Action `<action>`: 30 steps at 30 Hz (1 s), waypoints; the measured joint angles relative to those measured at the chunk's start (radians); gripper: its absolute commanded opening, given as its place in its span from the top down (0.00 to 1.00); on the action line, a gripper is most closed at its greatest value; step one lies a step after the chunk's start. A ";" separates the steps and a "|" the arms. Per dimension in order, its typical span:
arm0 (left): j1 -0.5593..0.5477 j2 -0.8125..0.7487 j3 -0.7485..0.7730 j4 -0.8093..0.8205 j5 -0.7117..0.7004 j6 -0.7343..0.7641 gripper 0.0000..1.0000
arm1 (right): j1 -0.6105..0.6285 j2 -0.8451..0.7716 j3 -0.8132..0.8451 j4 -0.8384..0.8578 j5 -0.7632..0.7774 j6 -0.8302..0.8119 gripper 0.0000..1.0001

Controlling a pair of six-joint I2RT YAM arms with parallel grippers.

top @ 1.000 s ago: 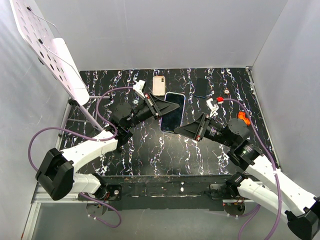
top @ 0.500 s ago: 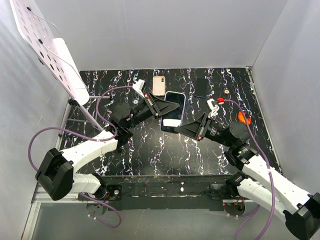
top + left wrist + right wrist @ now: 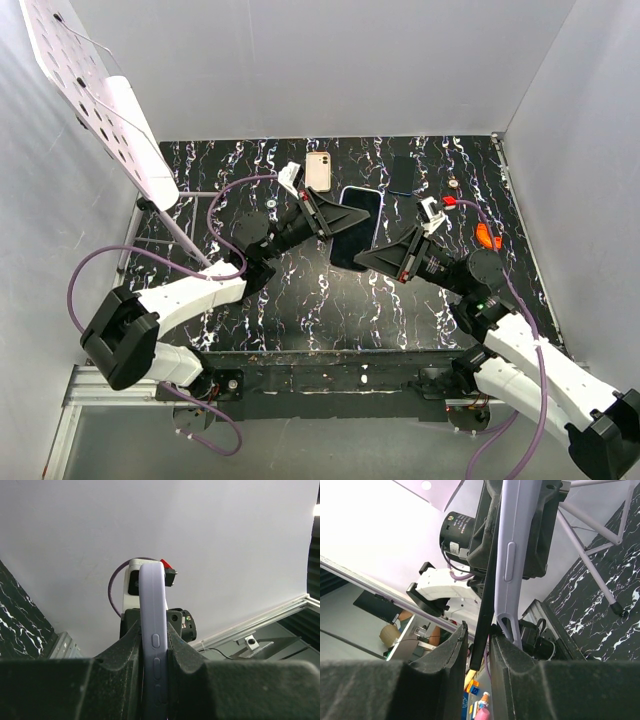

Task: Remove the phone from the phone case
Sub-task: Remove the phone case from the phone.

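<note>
Two arms are counted, each with one gripper. One phone point(image 3: 358, 228) in one lilac case point(image 3: 152, 640) is held screen-up in the air over the middle of the table point(image 3: 300, 300), between the two grippers.

The left gripper point(image 3: 327, 215) is clenched on the case from 9 o'clock, with the side buttons lying between its fingers. The right gripper point(image 3: 388, 258) is closed from 4 o'clock on the dark phone edge. In the right wrist view that edge is parted from the case at the near corner and meets it farther up.

On the table are noted one second phone point(image 3: 318, 171) at 12 o'clock, one dark flat slab point(image 3: 401, 175) at 1 o'clock and one orange piece point(image 3: 487, 237) at 3 o'clock. One perforated board point(image 3: 95, 95) stands at 10 o'clock.

Bare marbled surface is seen from 6 to 9 o'clock. The table is bounded by walls at 9, 12 and 3 o'clock.
</note>
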 measured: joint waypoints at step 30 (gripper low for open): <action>-0.024 -0.253 0.055 -0.544 0.139 0.431 0.36 | -0.075 -0.196 0.036 -0.346 0.108 0.039 0.99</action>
